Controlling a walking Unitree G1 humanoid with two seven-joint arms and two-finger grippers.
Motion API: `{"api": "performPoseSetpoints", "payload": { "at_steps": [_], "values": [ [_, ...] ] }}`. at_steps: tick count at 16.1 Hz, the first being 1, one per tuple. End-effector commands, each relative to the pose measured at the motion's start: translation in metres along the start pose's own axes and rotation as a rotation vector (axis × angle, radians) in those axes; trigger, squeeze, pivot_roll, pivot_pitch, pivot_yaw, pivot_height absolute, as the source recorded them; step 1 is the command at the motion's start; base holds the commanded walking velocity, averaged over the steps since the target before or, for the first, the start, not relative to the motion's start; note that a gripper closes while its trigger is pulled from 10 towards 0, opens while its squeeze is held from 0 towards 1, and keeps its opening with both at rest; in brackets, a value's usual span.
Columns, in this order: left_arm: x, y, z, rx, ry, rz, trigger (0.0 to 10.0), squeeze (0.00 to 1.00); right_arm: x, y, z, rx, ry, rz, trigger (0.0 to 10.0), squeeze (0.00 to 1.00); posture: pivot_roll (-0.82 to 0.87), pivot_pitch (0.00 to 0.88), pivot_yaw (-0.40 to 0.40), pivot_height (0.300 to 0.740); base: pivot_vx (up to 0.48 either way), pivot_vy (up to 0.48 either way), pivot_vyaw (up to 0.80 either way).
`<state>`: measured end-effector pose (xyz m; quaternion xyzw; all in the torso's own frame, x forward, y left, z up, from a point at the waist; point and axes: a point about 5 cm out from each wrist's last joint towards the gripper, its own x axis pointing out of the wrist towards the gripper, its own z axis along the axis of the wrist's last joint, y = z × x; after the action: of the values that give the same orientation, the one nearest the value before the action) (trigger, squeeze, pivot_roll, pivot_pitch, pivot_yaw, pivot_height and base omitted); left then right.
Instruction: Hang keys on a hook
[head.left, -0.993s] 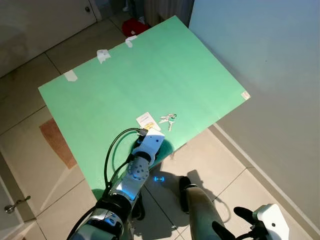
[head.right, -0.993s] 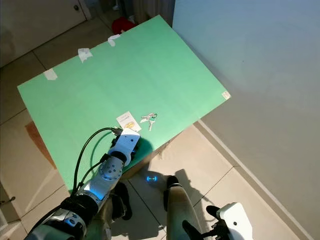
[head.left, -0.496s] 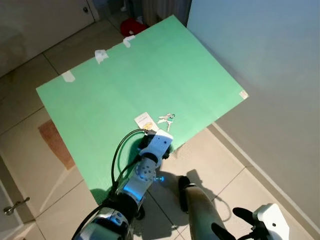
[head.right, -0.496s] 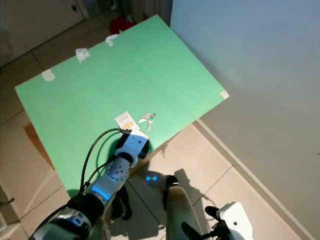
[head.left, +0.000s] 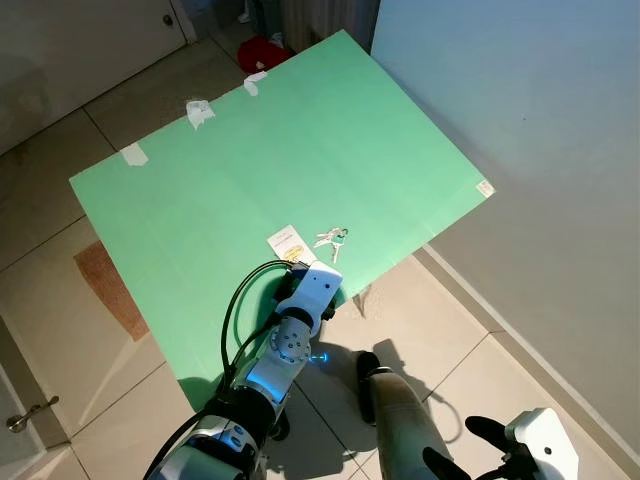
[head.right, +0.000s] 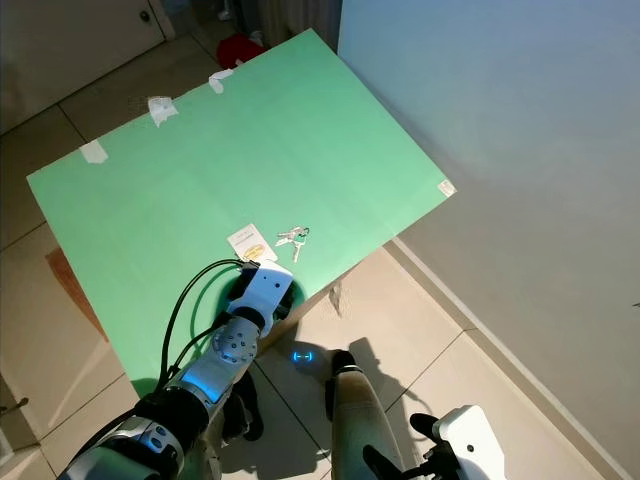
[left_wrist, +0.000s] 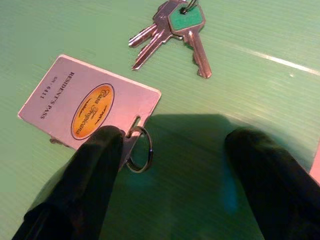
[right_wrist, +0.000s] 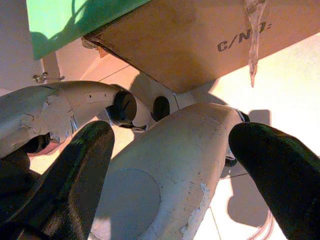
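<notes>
Silver arm (head.left: 285, 345) — black cables, black claws

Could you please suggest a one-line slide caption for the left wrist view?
Open left gripper poised over the green sheet, one finger at the resident's pass tag, keys just beyond.

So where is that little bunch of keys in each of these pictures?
Left eye view: the keys lie on the green board, near its front edge, just beyond the left gripper.
Right eye view: same spot, below the middle.
Left wrist view: near the top, ahead of the open jaws.
Right wrist view: not in it.
Shared landmark: the white pass card beside the keys.
</notes>
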<state>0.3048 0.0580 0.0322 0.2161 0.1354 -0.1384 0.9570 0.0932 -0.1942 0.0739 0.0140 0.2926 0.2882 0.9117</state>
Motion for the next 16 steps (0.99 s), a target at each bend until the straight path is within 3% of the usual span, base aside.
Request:
{"api": "performPoseSetpoints", "payload": {
  "at_steps": [1,3,4,10,14,16],
  "values": [
    [-0.006,-0.004,-0.016,0.008,0.06,0.004,10.0,0.0,-0.005,0.005,-0.003,0.022,0.025,-0.001,10.0,0.0,-0.47,0.392,-0.001,0.74,0.0,0.0,0.0],
    [-0.006,-0.003,-0.017,0.015,0.071,0.01,9.8,0.0,-0.006,0.006,0.0,0.019,0.023,0.001,10.0,0.0,-0.47,0.391,-0.002,0.74,0.0,0.0,0.0],
    [-0.006,-0.005,-0.019,-0.005,0.083,-0.019,0.0,0.0,-0.007,0.007,0.004,0.015,0.019,0.003,10.0,0.0,-0.47,0.391,-0.002,0.74,0.0,0.0,0.0],
    [-0.007,-0.006,-0.023,-0.024,0.118,-0.038,0.0,0.0,-0.004,0.008,0.009,0.012,0.019,0.006,10.0,0.0,-0.47,0.391,-0.003,0.74,0.0,0.0,0.0],
    [-0.007,-0.002,-0.019,-0.017,0.092,-0.051,0.0,0.0,0.001,0.009,0.007,0.017,0.024,0.004,10.0,0.0,-0.46,0.392,-0.004,0.74,0.0,0.0,0.0],
    [-0.006,0.004,-0.014,-0.06,0.06,-0.044,0.0,0.0,0.002,0.011,0.009,0.016,0.023,0.007,10.0,0.0,-0.46,0.393,-0.006,0.74,0.0,0.0,0.0]
  ]
}}
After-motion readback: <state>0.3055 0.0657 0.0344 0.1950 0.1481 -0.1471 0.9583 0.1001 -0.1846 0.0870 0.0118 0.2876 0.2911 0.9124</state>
